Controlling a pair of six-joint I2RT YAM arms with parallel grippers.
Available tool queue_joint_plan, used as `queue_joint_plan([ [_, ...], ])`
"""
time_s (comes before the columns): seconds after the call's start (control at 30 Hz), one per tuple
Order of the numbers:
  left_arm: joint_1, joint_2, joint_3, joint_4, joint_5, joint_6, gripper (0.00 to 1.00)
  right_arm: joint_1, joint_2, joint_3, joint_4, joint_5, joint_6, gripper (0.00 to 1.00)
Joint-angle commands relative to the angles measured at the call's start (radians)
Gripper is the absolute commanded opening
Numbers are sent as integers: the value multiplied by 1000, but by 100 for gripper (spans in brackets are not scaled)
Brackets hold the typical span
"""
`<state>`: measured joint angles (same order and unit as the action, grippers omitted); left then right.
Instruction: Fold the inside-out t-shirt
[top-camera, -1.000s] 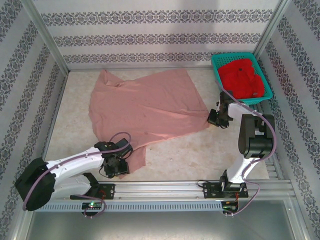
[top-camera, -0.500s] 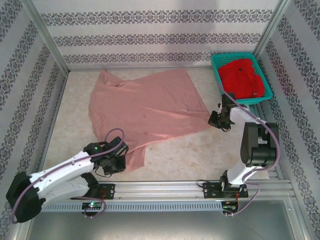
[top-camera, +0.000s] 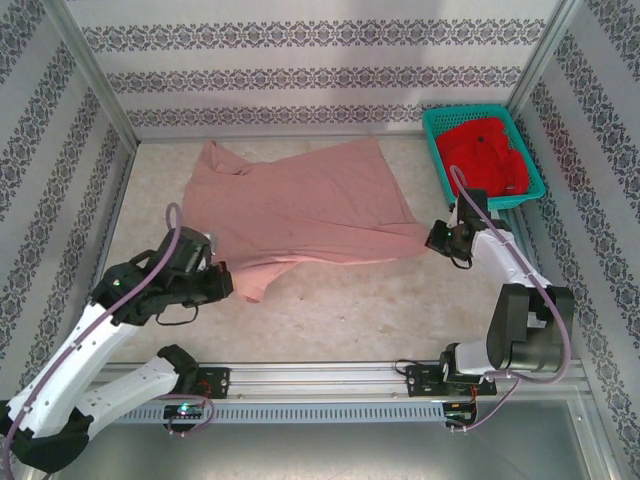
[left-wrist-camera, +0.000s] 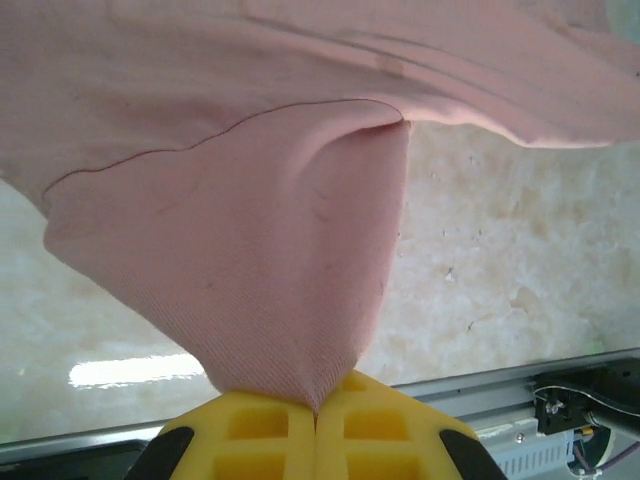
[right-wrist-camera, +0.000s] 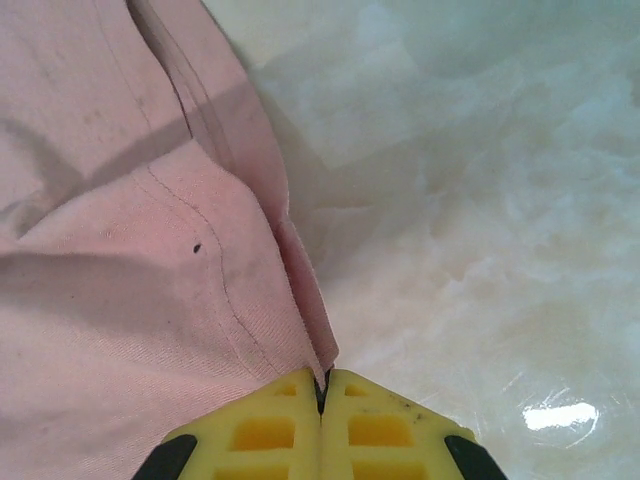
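The inside-out t-shirt (top-camera: 300, 205) is dusty salmon pink and lies spread over the middle and back of the table, its near edge lifted. My left gripper (top-camera: 222, 281) is shut on the shirt's near-left corner and holds it above the table; in the left wrist view the cloth (left-wrist-camera: 250, 260) hangs from between the yellow fingers (left-wrist-camera: 260, 435). My right gripper (top-camera: 440, 238) is shut on the shirt's right corner, and the right wrist view shows the hem (right-wrist-camera: 300, 300) pinched at the fingertips (right-wrist-camera: 370, 425).
A teal basket (top-camera: 436, 124) with a bright red garment (top-camera: 485, 152) stands at the back right, close behind the right arm. Patterned walls close in the table on three sides. A metal rail (top-camera: 330, 378) runs along the near edge.
The left gripper shut on the shirt's near-left corner and lifted it up and back. The right gripper moved slightly right and up with its corner. The shirt's near edge has drawn away from the rail.
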<state>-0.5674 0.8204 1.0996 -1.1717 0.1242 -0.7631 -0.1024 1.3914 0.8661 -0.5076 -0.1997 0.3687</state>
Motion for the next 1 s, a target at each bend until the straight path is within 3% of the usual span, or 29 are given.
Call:
queue_joint_plan([
  [0.0, 26, -34, 18, -130, -21, 74, 0, -4, -68, -40, -53, 36, 5, 0],
  [0.3, 27, -132, -70, -171, 41, 27, 0, -14, -299, -174, -124, 32, 87, 0],
  [0.5, 27, -133, -56, -204, 16, 42, 0, 9, -423, -228, -148, 26, 138, 0],
  [0.67, 66, -62, -35, -171, -16, 105, 0, 12, -319, -138, -150, 47, 86, 0],
  [0.97, 299, 114, -61, 6, 156, 263, 0, 100, 30, 110, -136, 61, 5, 1],
])
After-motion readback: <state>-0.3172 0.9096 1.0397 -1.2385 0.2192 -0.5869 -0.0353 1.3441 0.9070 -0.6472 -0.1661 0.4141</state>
